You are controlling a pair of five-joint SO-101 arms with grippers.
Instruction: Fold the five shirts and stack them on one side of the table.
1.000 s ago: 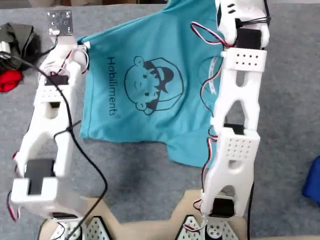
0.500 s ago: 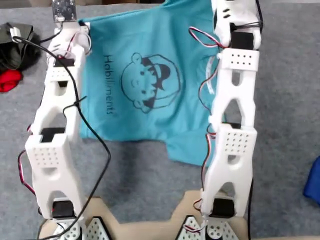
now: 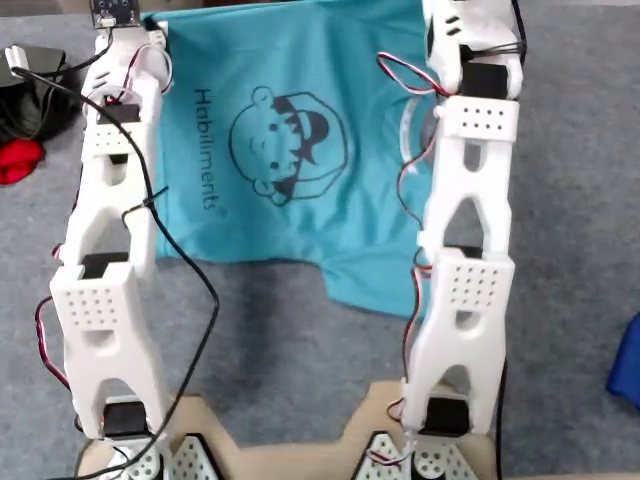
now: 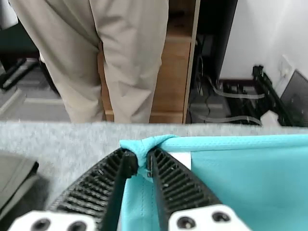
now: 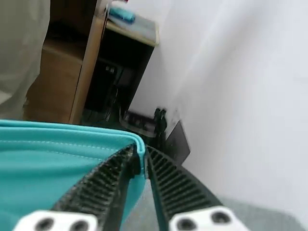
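Observation:
A teal shirt (image 3: pixel 290 170) with a dark cartoon print lies spread over the grey table, reaching the far edge. My left gripper (image 4: pixel 139 161) is shut on a bunched corner of the teal shirt (image 4: pixel 231 173) at the table's far left. My right gripper (image 5: pixel 140 161) is shut on the hem of the teal shirt (image 5: pixel 57 154) at the far right corner. In the high view the left arm (image 3: pixel 105 200) runs along the shirt's left side and the right arm (image 3: pixel 470 200) lies over its right side, hiding that part of the cloth.
A red cloth (image 3: pixel 20 158) and a dark item (image 3: pixel 30 85) lie at the table's left edge. A blue cloth (image 3: pixel 627 360) shows at the right edge. A person's legs (image 4: pixel 120 57) stand behind the far side. Bare grey table (image 3: pixel 280 350) lies near the arm bases.
The left arm has stretched toward the far edge, pulling the shirt's left corner away from the bases. The shirt has shifted farther and lies flatter. The right arm has barely moved.

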